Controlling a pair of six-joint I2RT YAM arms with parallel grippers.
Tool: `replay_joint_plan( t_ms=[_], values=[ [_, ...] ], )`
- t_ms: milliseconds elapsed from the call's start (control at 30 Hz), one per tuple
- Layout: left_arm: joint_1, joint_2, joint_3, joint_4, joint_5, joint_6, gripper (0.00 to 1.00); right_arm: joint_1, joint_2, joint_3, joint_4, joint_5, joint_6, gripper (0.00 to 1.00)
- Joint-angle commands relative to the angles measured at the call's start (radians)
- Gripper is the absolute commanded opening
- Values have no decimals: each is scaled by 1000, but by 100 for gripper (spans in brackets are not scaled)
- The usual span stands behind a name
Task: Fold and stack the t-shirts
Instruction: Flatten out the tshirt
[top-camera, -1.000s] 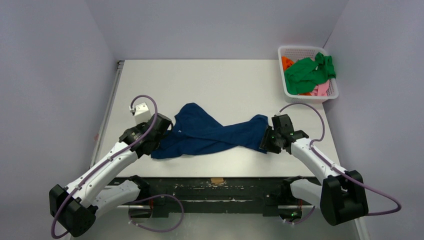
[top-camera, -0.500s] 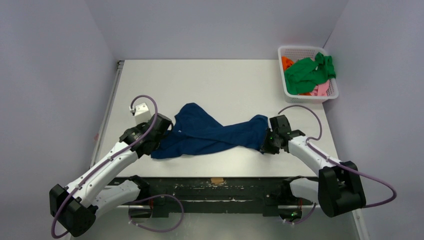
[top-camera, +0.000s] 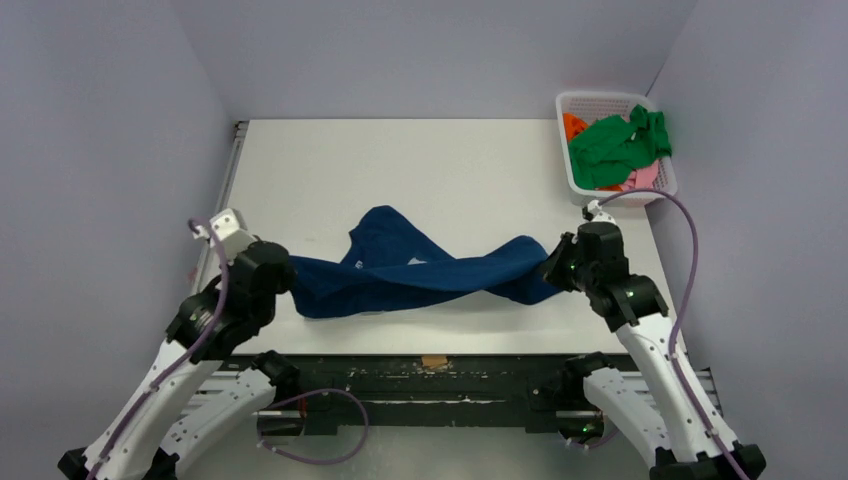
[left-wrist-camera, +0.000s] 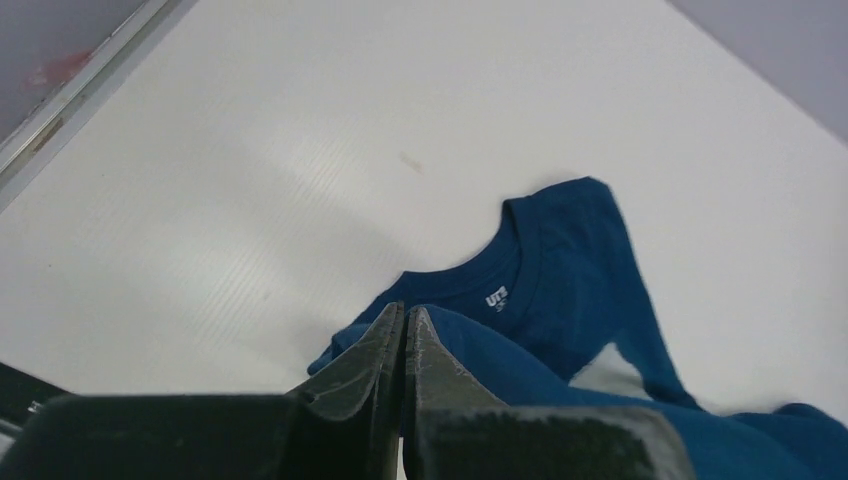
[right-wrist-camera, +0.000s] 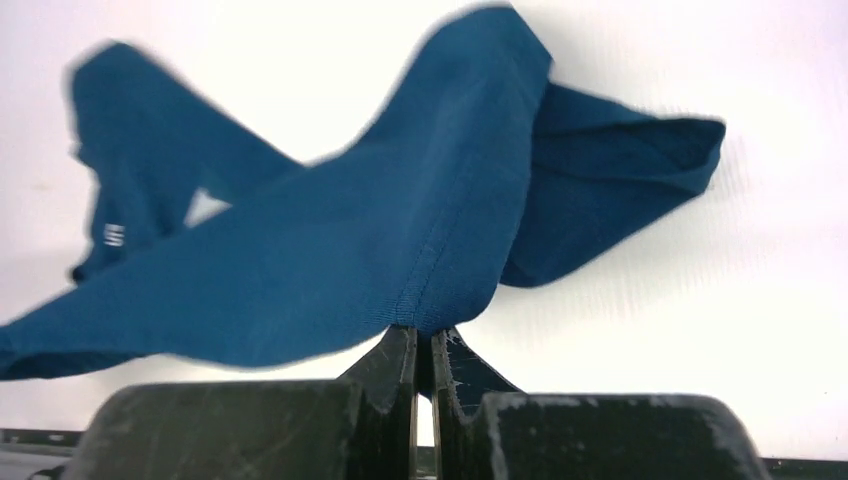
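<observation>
White flat desk (top-camera: 420, 160) carries everything. Across its near middle runs the navy blue cloth t-shirt (top-camera: 420, 275), pulled out long and twisted once between my two tools, one end at my left and the other at my right. Its round collar, with a small pale print just below it, lies on the desk on the far side of the twisted band, and a loose flap of the shirt hangs beyond my right grip. At the far right corner stands a white plastic lattice basket (top-camera: 600, 95), well apart from the navy shirt. It holds a crumpled bright green t-shirt (top-camera: 620, 145) on top, spilling over the right rim, with a pink cloth shirt (top-camera: 645, 178) showing at the near end and an orange cloth shirt (top-camera: 573, 124) at the far left corner. My left tool (left-wrist-camera: 403, 315) has its two black fingers pressed together with no gap showing, and the left end of the navy cloth is nipped at the tips. My right tool (right-wrist-camera: 424, 338) is closed down to a thin slit, with a stitched fold of the same shirt pinched in it.
</observation>
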Motion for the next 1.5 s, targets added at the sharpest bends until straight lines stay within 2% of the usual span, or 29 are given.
replay_joint_plan(
  t_ms=[0,167,300,433,533,567,667,700,733,800,833,867,900,967,1033,1133,1200,1233,1300,1367,1467],
  values=[
    [6,-123,117,-1,-32,87,0,4,-82,146,-127,10,-26,0],
    [6,-223,231,31,-10,182,0,5,-139,294,-143,-15,-27,0],
    [6,-215,308,189,58,311,0,5,-106,390,-82,-17,-30,0],
    [7,-38,410,325,1,430,0,3,75,472,41,-5,-57,0],
    [34,217,565,418,-79,570,0,-8,291,646,128,-2,-102,0],
    [80,324,695,408,-62,593,0,-35,382,727,144,-17,-113,0],
    [275,648,1114,311,214,602,0,-133,647,1037,206,-157,-110,0],
    [312,793,1286,291,287,634,0,-158,730,1178,203,-188,-95,0],
    [336,905,1495,263,302,686,0,-180,827,1331,176,-210,-86,0],
    [346,1098,1883,264,330,799,0,-212,1059,1732,91,-260,-66,0],
    [348,1134,1970,321,343,849,0,-229,1140,1911,78,-301,-46,0],
    [348,1108,1949,401,362,883,0,-247,1187,2024,111,-358,-7,0],
    [349,1036,1825,524,378,895,0,-269,1190,2039,180,-422,48,0],
    [363,876,1553,753,460,882,0,-321,1079,1797,461,-557,180,0],
    [371,834,1548,724,500,858,0,-357,960,1535,685,-606,247,0],
    [371,815,1565,610,520,861,0,-370,883,1413,590,-610,140,0],
    [372,743,1441,568,493,861,0,-370,840,1300,537,-666,80,0],
    [371,682,1315,579,476,859,0,-371,820,1232,522,-704,50,0],
    [371,547,967,633,495,852,0,-370,768,1033,465,-702,-24,0],
    [370,404,667,679,549,813,0,-371,714,823,503,-696,-67,0],
    [368,245,319,635,603,660,0,-370,653,570,505,-656,-126,0]
  ],
)
